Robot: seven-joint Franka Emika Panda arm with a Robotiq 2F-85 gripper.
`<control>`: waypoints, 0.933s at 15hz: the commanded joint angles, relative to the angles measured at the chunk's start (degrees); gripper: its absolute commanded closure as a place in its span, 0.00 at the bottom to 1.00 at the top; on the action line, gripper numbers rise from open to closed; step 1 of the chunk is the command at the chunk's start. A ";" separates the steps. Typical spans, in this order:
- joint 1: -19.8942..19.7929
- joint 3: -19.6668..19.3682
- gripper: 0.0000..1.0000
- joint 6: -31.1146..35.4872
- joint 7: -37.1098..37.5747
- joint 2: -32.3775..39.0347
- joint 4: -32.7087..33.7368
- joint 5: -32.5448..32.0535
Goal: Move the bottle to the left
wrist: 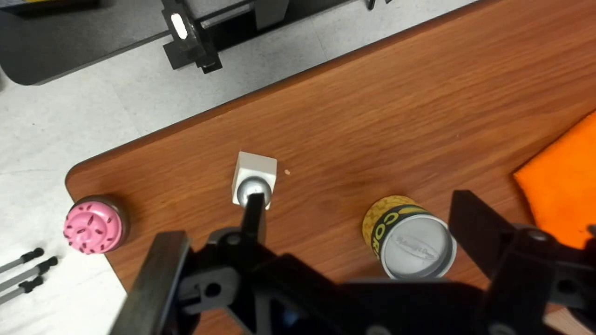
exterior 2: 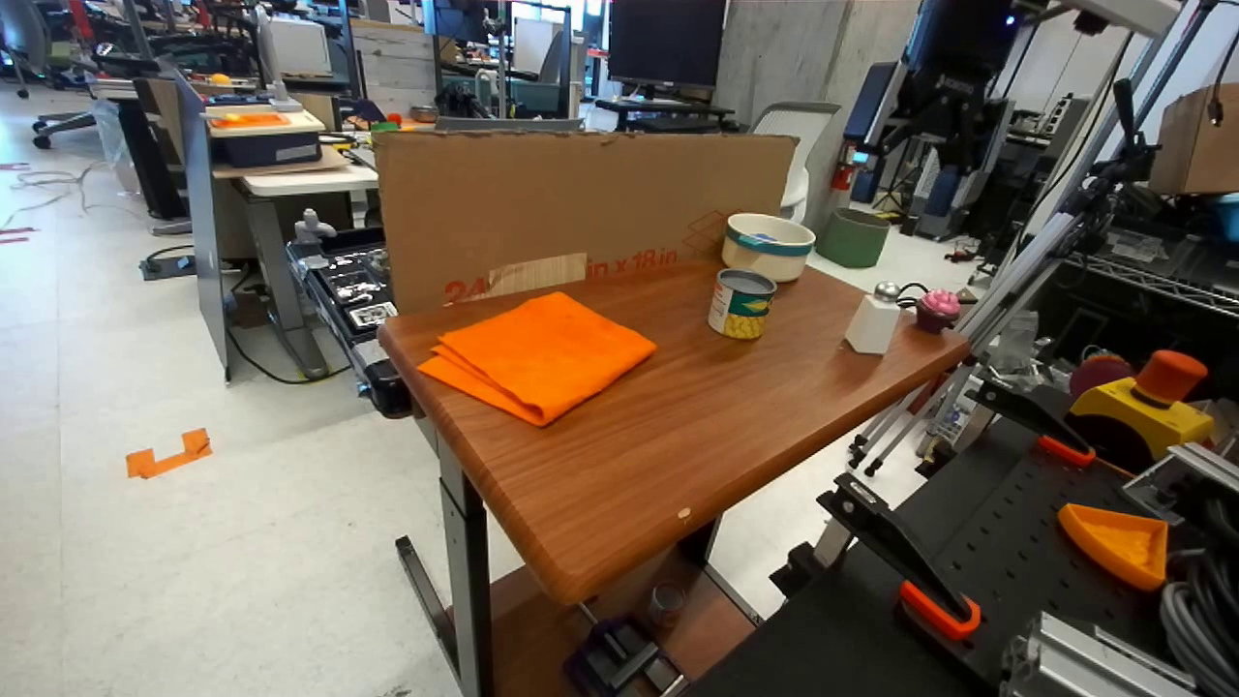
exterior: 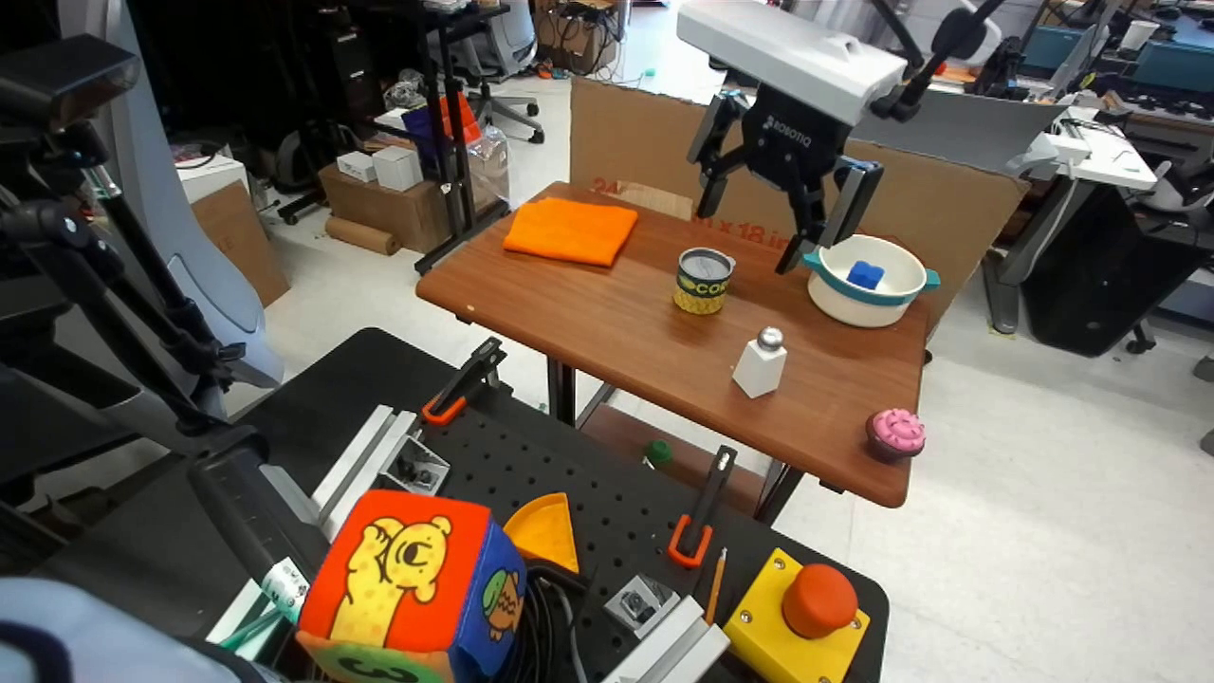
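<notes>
Bottle [exterior: 761, 367] seen upright on table [exterior: 607, 318] between can [exterior: 703, 285] and cupcake [exterior: 896, 435], ungripped. Gripper [wrist: 359, 200] held above, jaws apart, empty; height not easily read. Grasp, leftward move, release all judged pending.

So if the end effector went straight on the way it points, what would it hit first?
Most likely the wooden tabletop, between the white bottle and the corn can; depth is hard to judge, so it might clip the can.
</notes>
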 commanded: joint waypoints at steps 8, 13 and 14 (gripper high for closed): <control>1.48 -4.23 0.00 -1.09 9.95 16.67 11.94 -3.88; 3.16 -6.49 0.00 -3.86 16.05 22.06 15.11 -8.88; 3.64 -6.81 0.00 -4.92 17.04 22.89 15.53 -9.70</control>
